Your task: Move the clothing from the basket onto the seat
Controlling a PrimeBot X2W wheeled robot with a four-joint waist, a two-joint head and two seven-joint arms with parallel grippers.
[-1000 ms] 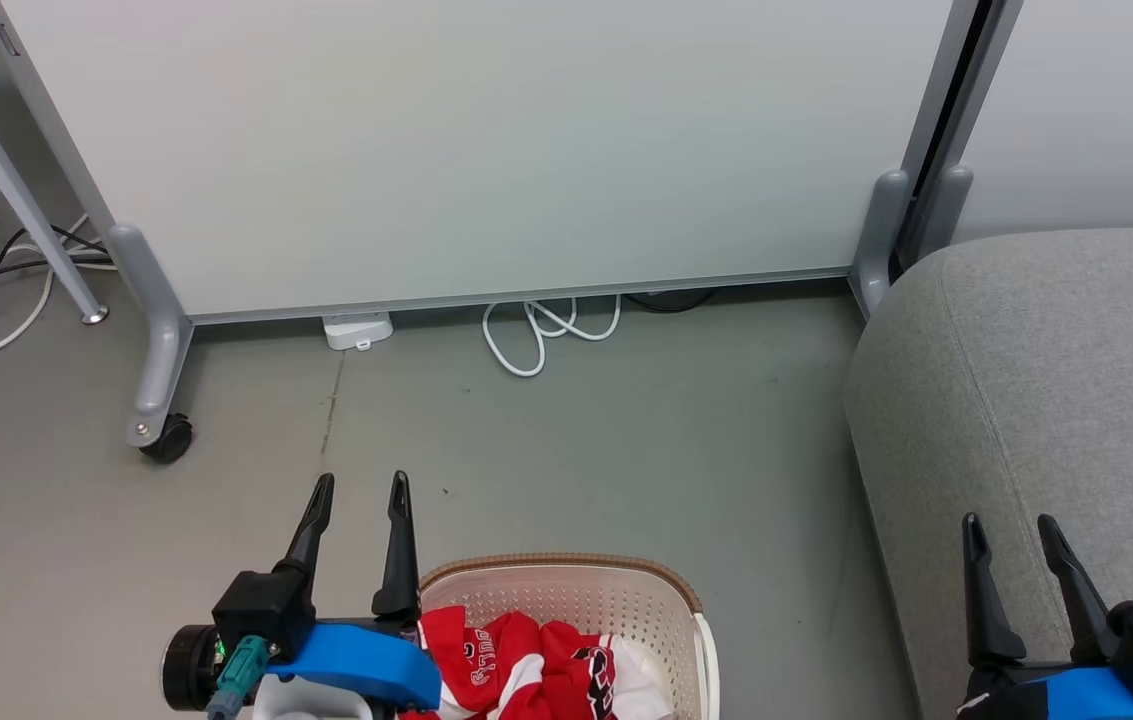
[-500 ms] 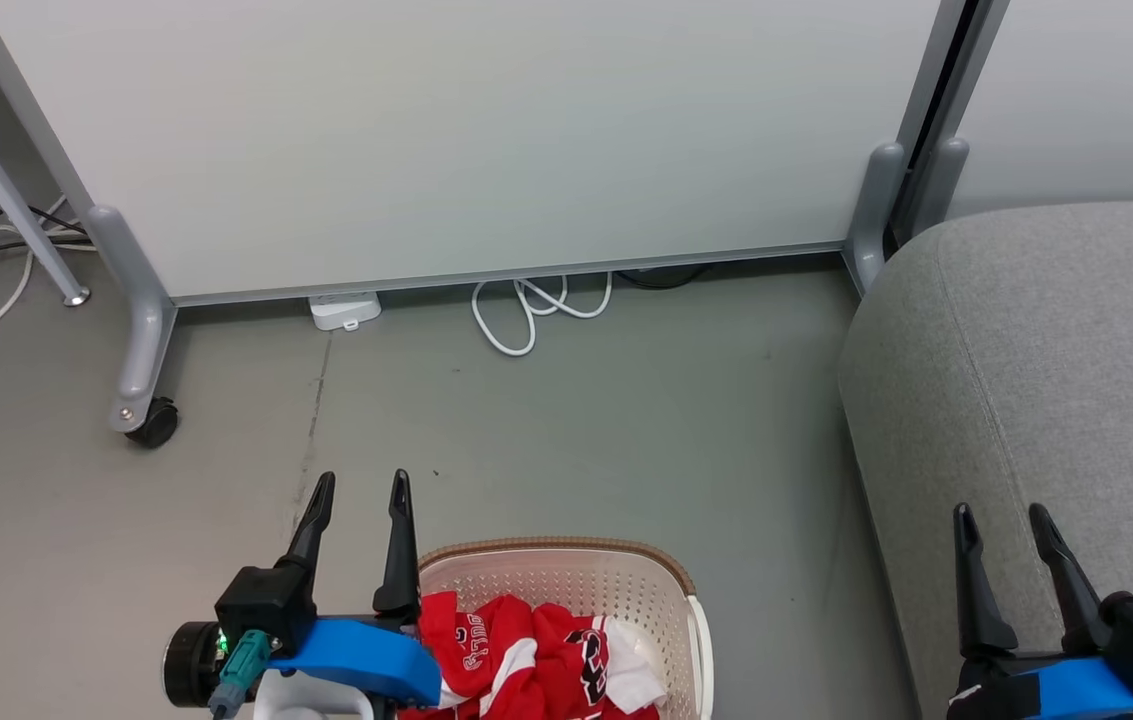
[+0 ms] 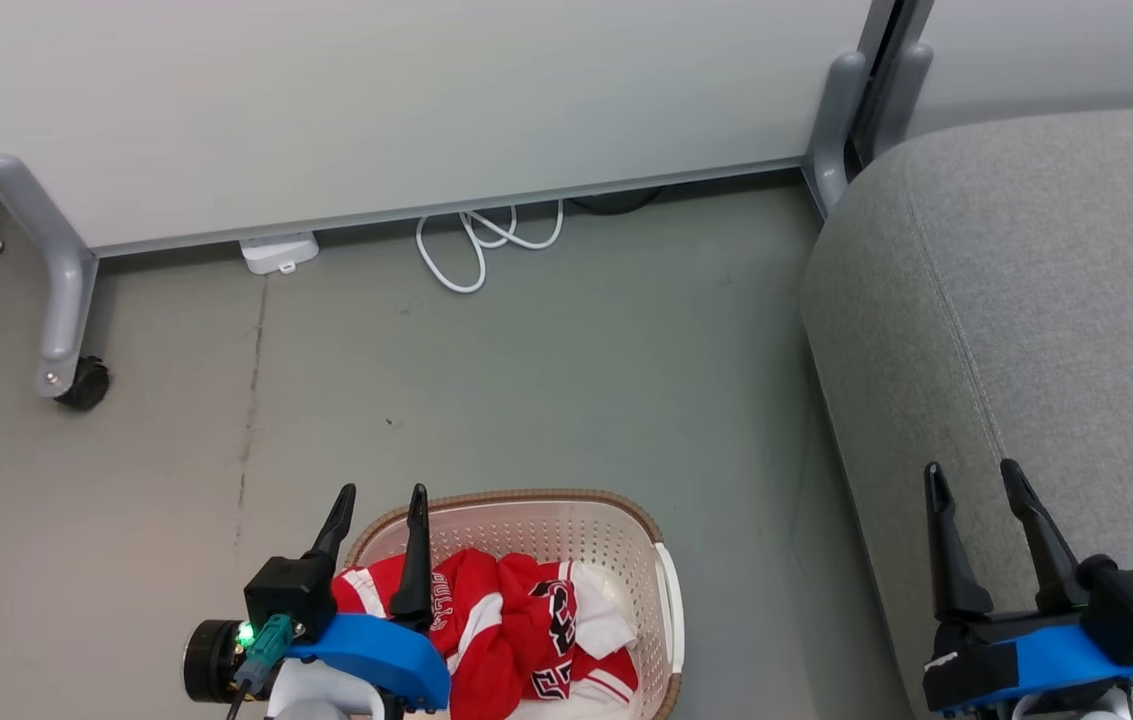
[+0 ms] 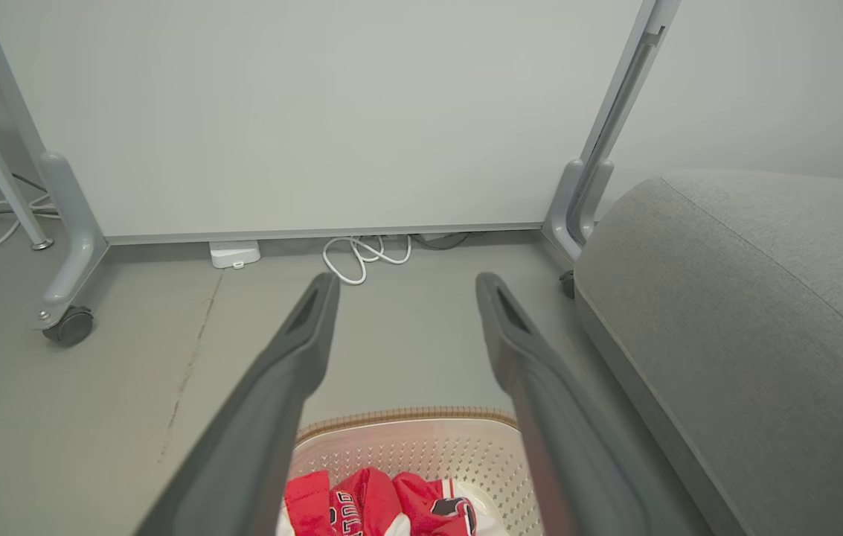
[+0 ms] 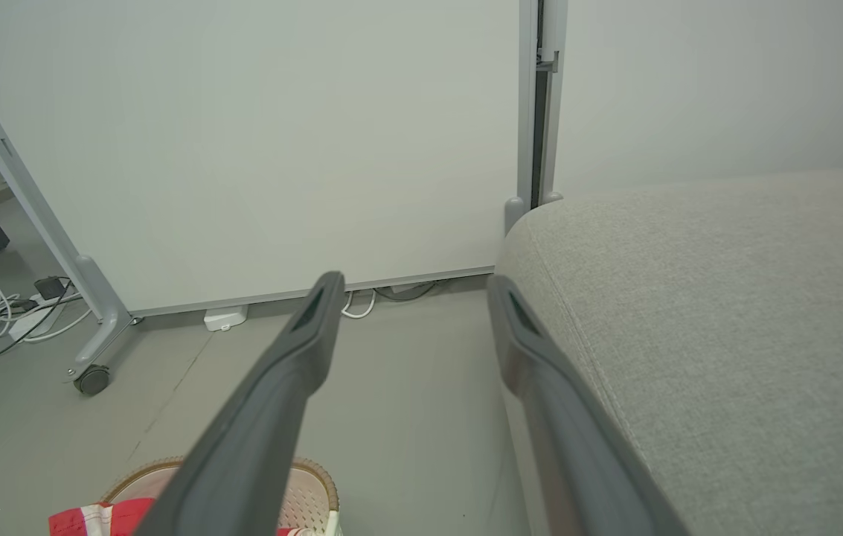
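The basket (image 3: 566, 535) is cream-white with a brown rim and stands on the floor at the bottom centre of the head view. Red clothing (image 3: 511, 640) with white stripes and black lettering lies bunched inside it, also seen as clothing (image 4: 376, 506) in the left wrist view. My left gripper (image 3: 381, 497) is open above the basket's left rim, nothing between its fingers. The grey seat (image 3: 1046, 300) fills the right side. My right gripper (image 3: 971, 475) is open over the seat's front edge and holds nothing.
A white wheeled partition (image 3: 376, 110) stands behind the floor, its castor (image 3: 81, 382) at the left. A coiled white cable (image 3: 476, 245) and a white power adapter (image 3: 278, 254) lie at its base. Bare grey floor (image 3: 526, 380) separates basket and partition.
The head camera has tilted down and turned, so the whole scene shifted up and left and more of the basket shows. Both grippers stay open.
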